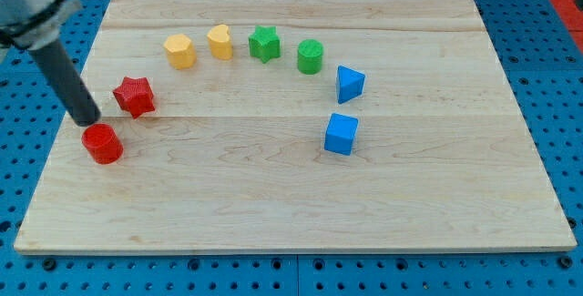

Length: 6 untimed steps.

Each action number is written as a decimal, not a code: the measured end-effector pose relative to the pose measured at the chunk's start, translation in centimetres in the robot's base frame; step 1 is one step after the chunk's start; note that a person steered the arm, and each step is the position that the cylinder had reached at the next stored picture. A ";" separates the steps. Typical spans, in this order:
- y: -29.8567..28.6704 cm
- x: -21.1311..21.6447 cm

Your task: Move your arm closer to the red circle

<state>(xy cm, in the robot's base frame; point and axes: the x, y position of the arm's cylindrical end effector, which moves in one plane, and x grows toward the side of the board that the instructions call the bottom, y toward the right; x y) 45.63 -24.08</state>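
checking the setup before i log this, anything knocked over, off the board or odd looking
Nothing stands out. All eight blocks sit flat on the wooden board, none tipped or off the edge. My tip is right beside the red circle, with the red star just to the view's right.

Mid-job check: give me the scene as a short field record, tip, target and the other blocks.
tip: my tip at the view's left, just above the red circle, touching or nearly so
nearest other block: red star, right of the rod
top row: yellow hexagon, yellow block, green star, green circle
right side: blue triangle above blue cube
surface: wooden board
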 end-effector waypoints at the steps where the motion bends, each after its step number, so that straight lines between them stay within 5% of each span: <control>1: 0.9 1.5; 3: -6.4 -0.4; 6: -6.4 -0.4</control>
<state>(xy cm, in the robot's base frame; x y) 45.19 -30.50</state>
